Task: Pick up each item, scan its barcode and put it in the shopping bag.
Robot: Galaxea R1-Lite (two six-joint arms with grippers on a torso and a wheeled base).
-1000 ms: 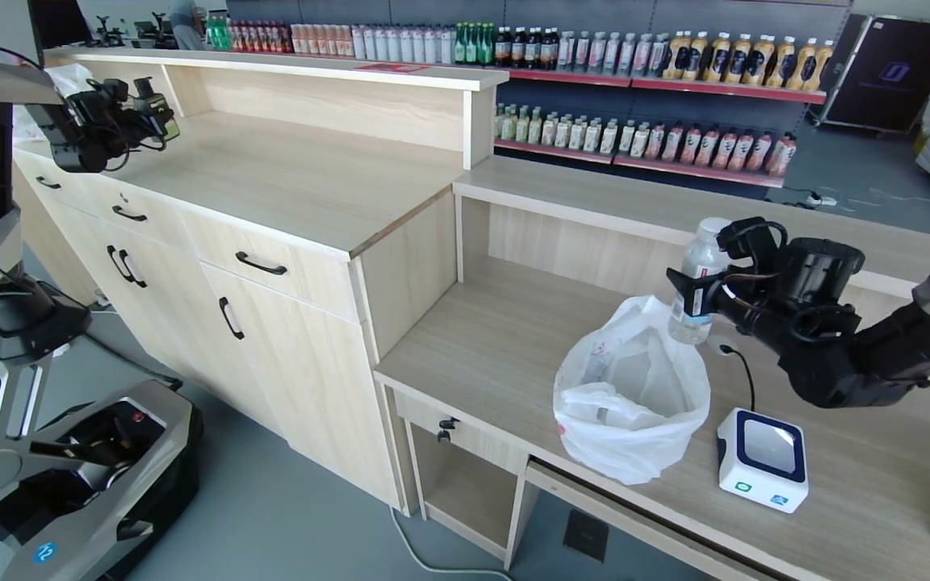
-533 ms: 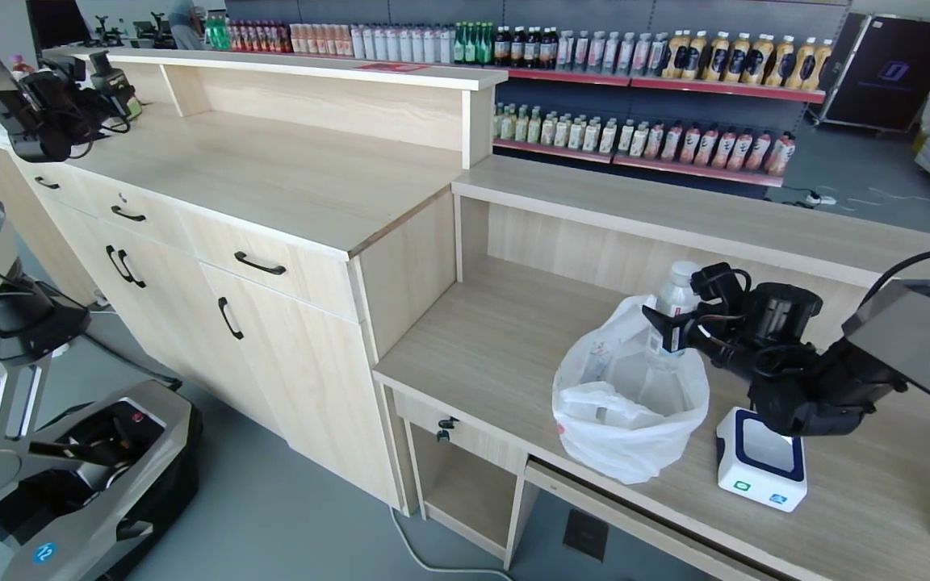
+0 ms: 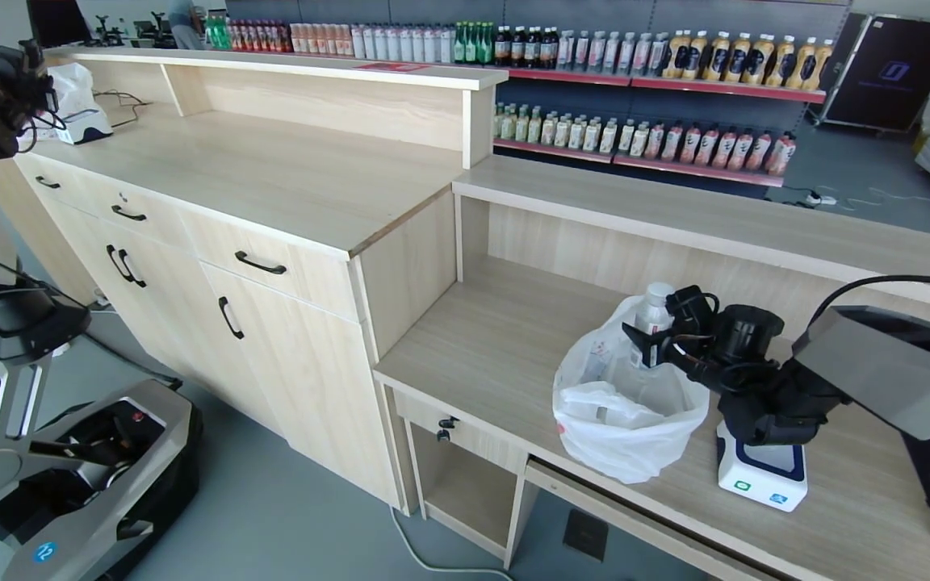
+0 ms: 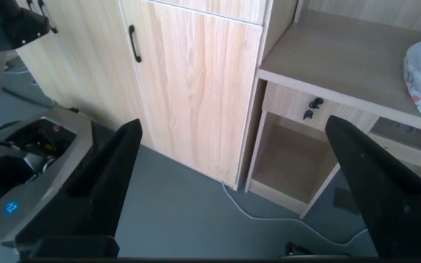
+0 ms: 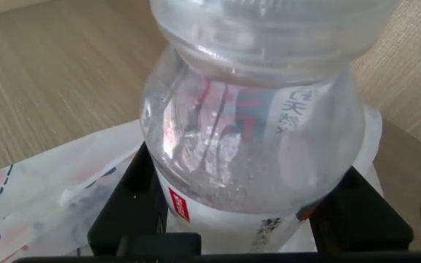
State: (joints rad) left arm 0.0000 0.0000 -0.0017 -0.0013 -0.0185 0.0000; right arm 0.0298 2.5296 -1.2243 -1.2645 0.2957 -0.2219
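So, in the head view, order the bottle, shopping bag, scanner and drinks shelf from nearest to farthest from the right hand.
1. bottle, held in the right hand.
2. shopping bag, just under it.
3. scanner, on the counter beside the bag.
4. drinks shelf, far behind the counter.

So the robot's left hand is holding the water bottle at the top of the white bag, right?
Not quite. It's the right gripper that is holding the water bottle at the top of the white bag, as the head view shows. The left gripper is open and holds nothing.
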